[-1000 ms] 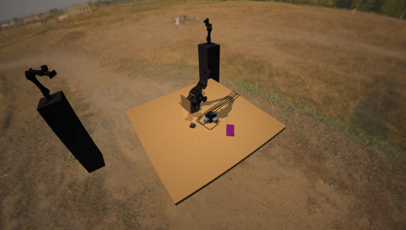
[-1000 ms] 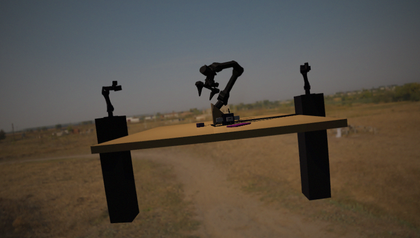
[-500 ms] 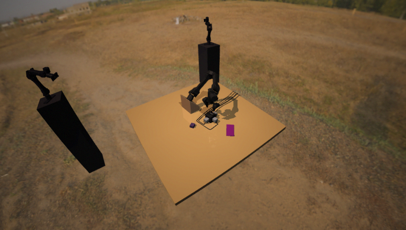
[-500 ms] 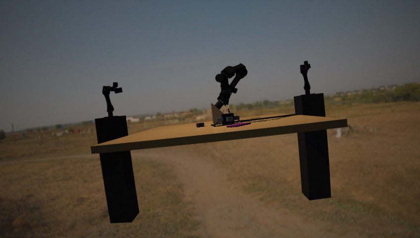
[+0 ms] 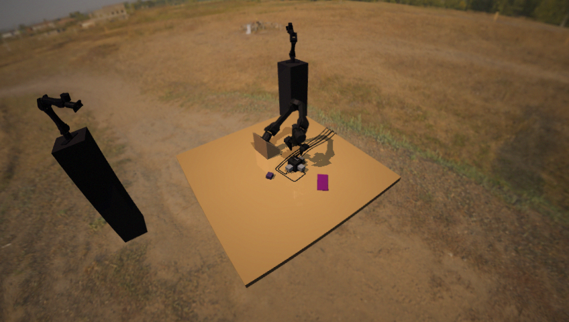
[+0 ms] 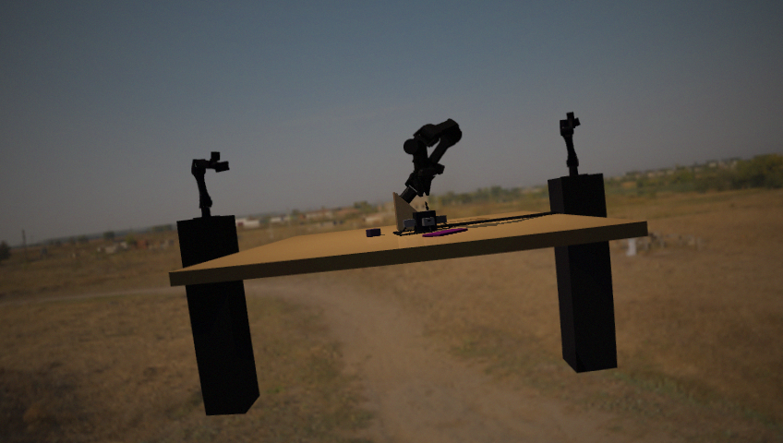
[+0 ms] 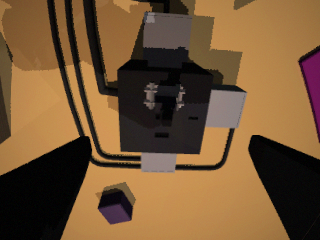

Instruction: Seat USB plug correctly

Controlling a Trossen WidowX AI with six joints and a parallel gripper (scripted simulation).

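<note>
The black power cube (image 5: 295, 163) (image 6: 425, 216) sits on the tan table (image 5: 255, 223) (image 6: 494, 235) with grey plugs on its sides. In the wrist view the dark USB plug (image 7: 167, 96) stands in the socket on the cube's top, with metal showing beside it. My gripper (image 5: 302, 149) (image 6: 424, 198) (image 7: 171, 143) is open and empty. It hangs just above the cube, pointing down at it. Its two dark fingers frame the cube in the wrist view.
Black cables (image 5: 315, 139) (image 7: 63, 74) run from the cube to the table's far edge and loop around it. A small purple cube (image 5: 270, 175) (image 7: 115, 206) lies left of it, a flat magenta card (image 5: 322, 182) (image 7: 312, 76) to the right. A tan wedge (image 5: 264, 146) stands behind.
</note>
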